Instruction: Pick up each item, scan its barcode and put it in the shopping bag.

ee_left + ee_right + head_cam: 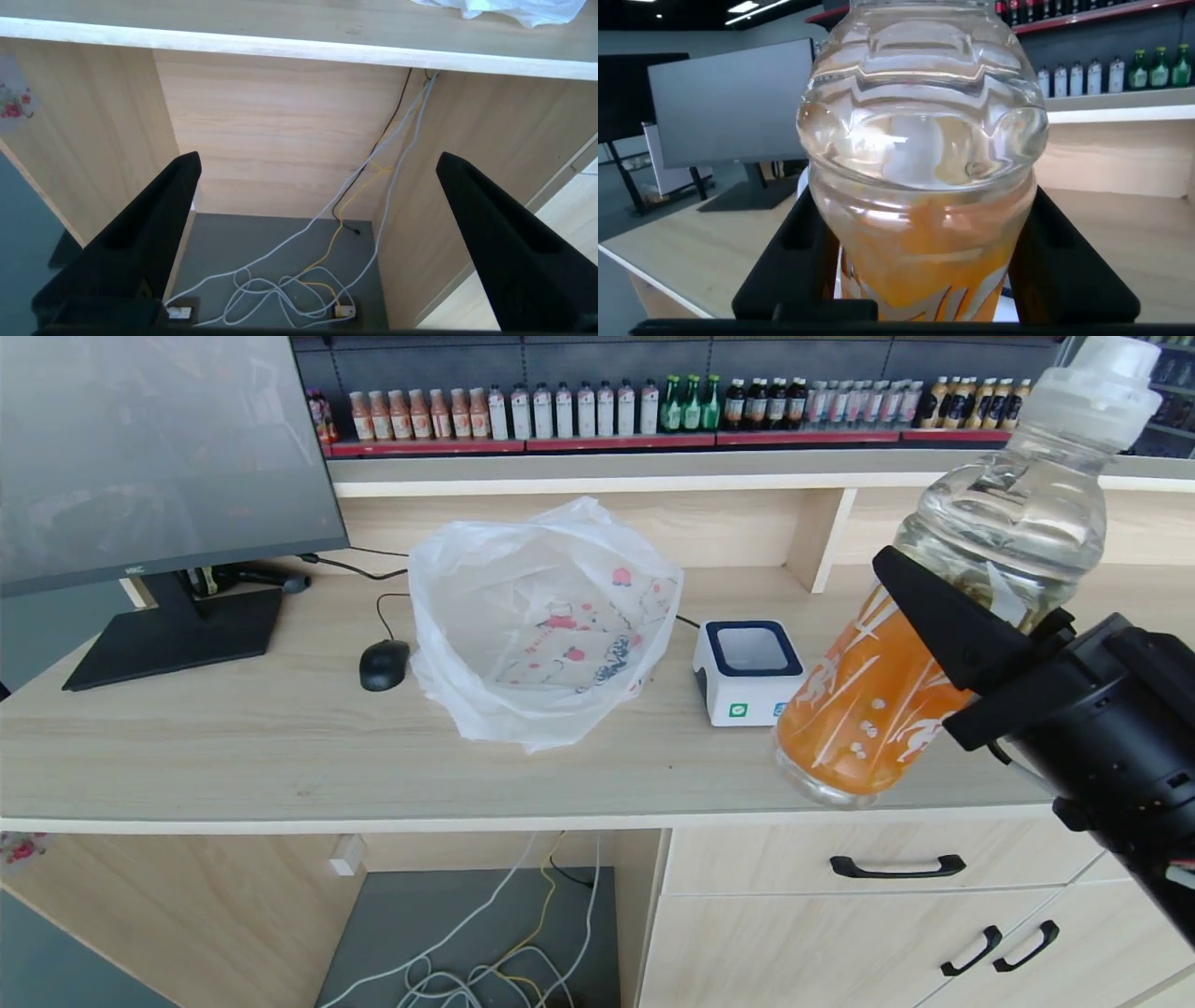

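Observation:
My right gripper [943,625] is shut on a clear bottle [868,709] with an orange label and a pale cap. It holds the bottle tilted in the air at the right, above the counter's front edge and to the right of the scanner [747,670]. In the right wrist view the bottle [920,159] sits between the two black fingers [789,261] of the gripper [920,280]. The white plastic shopping bag [546,616] stands open at mid-counter with a red pattern printed on it. My left gripper [318,233] hangs open by the counter edge, holding nothing.
A monitor [159,448] on its stand fills the counter's left, with a black mouse [384,665] and its cable beside the bag. Drawers [896,868] sit under the right part. Loose cables [299,280] lie in the open bay below. Bottle shelves line the back wall.

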Controlling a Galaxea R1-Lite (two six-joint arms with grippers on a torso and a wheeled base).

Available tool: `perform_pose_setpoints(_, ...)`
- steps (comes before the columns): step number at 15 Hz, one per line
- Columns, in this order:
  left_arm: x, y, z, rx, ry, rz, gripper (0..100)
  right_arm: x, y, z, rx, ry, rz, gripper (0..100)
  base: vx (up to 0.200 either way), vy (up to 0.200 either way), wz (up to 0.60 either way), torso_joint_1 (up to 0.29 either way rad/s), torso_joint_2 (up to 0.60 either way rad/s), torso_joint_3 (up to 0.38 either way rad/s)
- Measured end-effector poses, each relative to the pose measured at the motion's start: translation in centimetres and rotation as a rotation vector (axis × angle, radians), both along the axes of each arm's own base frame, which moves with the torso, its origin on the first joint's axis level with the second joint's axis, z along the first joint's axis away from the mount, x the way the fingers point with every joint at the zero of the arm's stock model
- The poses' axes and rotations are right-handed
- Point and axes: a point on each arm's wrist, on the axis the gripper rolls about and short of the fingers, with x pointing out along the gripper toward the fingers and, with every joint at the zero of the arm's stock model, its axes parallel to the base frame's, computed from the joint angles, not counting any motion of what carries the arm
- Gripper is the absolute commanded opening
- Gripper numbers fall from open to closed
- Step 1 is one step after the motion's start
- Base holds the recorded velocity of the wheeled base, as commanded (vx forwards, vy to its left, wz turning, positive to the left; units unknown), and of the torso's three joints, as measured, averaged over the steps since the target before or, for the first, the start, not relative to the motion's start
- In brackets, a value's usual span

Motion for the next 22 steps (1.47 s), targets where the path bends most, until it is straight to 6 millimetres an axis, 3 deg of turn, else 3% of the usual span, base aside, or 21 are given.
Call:
perform_pose_setpoints(10,0.0,0.0,0.0,0.0,0.0,0.0,100,2.5,1.9,1.4,0.036,-0.038,-0.006,0,0.0,0.0,0.0,0.0,0.0,0.0)
perform_pose_setpoints(16,0.0,0.0,0.0,0.0,0.0,0.0,100,5.2,3.5,0.6,0.124,0.048,0.05,0,0.0,0.0,0.0,0.0,0.0,0.0)
perform_pose_setpoints(22,0.0,0.0,0.0,0.0,0.0,0.0,100,9.1,2.8,4.6,0.386,0.079,0.125,0,0.0,0.0,0.0,0.0,0.0,0.0)
